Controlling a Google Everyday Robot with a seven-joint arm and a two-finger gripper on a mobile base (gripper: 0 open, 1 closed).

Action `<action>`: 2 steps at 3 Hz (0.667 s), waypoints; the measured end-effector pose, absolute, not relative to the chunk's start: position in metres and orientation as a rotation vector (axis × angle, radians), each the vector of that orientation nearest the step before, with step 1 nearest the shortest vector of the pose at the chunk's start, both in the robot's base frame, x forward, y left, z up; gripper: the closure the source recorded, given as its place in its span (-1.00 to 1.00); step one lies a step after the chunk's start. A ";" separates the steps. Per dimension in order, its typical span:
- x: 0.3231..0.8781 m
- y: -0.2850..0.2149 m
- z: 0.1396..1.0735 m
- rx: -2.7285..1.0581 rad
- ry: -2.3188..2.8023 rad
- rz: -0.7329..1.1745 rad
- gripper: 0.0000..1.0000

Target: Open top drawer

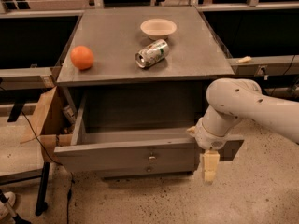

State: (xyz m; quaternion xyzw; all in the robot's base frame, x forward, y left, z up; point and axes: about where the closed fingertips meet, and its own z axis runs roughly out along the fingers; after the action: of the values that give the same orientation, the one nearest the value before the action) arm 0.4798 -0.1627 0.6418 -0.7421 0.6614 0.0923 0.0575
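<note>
**At the right end of the drawer front: gripper and open top drawer**

Below the grey cabinet top [196, 55], the top drawer [117, 156] stands open, its box drawn forward towards the camera and its deep grey inside in view. Its front panel runs across the lower middle of the view, with a small metal knob [152, 157] near its centre. A second knob [148, 169] shows just beneath, on a lower drawer front.

The gripper [210, 168] hangs at the right end of this panel, pointing down towards the speckled floor [140, 199]. Its cream tip reaches below the panel's lower edge. The white arm [252, 106] enters from the right, its wrist just above the panel's top edge. The gripper lies to the right of the top drawer's knob, apart from it. The gripper is spread; whether it touches the panel cannot be told.

On the cabinet top rest an orange [82, 57] at left, a can [151, 53] on its side near the centre, and a pale bowl [158, 28] behind it. A cardboard box [44, 118] stands beside the cabinet's left side.
</note>
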 end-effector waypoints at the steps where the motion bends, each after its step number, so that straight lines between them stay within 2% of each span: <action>1: 0.469 -0.161 0.640 -2.263 1.998 0.296 -0.65; 2: 0.463 -0.159 0.641 -2.272 1.992 0.300 -0.18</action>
State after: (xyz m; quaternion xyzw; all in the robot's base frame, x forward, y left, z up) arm 0.4629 -0.1594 0.6413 -0.7473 0.6551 0.0985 0.0525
